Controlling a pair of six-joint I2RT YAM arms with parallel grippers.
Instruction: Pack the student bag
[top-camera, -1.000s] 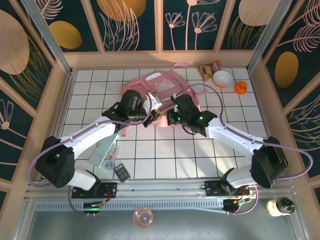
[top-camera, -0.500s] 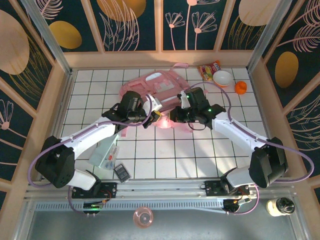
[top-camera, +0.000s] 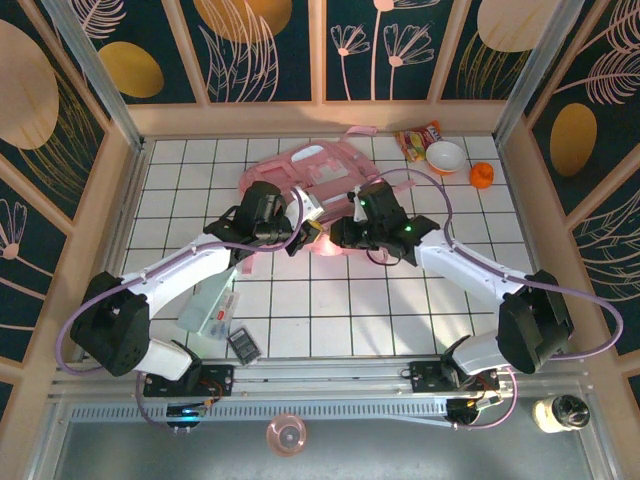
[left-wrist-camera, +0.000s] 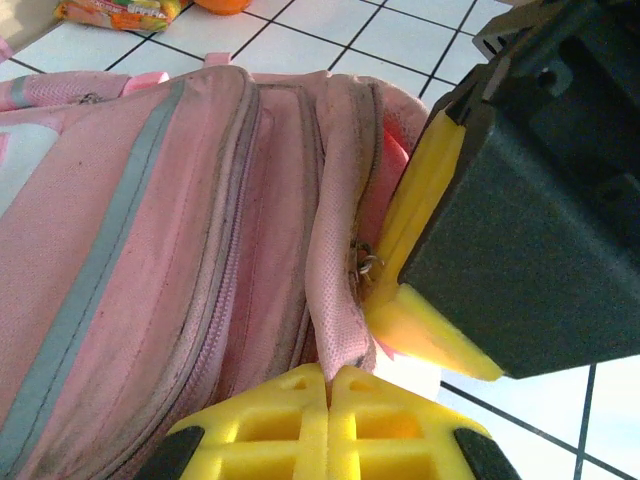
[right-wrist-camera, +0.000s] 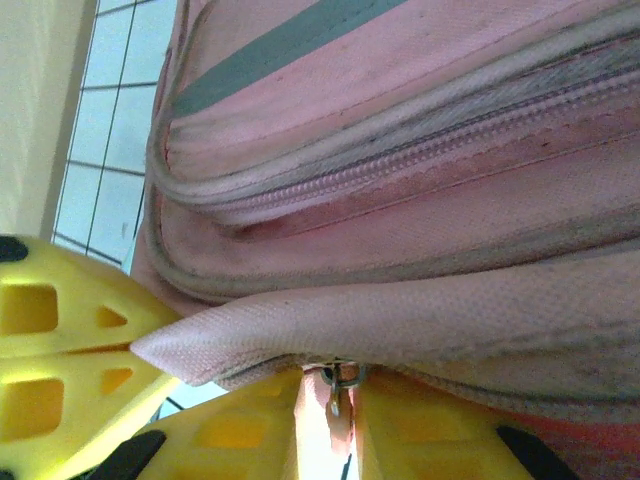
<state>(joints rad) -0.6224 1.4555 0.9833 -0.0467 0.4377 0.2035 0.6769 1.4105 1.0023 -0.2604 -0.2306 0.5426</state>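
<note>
The pink student bag (top-camera: 318, 165) lies on the white tiles at the back middle of the table. Both grippers meet at its near edge. My left gripper (top-camera: 314, 227) is shut on a fold of the bag's pink rim (left-wrist-camera: 335, 320), its yellow fingers (left-wrist-camera: 270, 425) pressed together. My right gripper (right-wrist-camera: 330, 405) stands slightly open beside it, and a small metal zip pull (right-wrist-camera: 335, 380) hangs in the narrow gap between its fingers. The right gripper's black body (left-wrist-camera: 530, 200) sits close beside the left fingers. The bag's zips (right-wrist-camera: 430, 150) look closed.
A snack packet (top-camera: 418, 140), a white bowl (top-camera: 445, 157) and an orange object (top-camera: 482, 176) sit at the back right. A clear pouch (top-camera: 208, 305) and a calculator (top-camera: 243, 346) lie at the front left. Wooden walls ring the table.
The right gripper's jaws have parted a little around the zip pull. The right wrist swung right and came back towards the left gripper. The left arm has held still.
</note>
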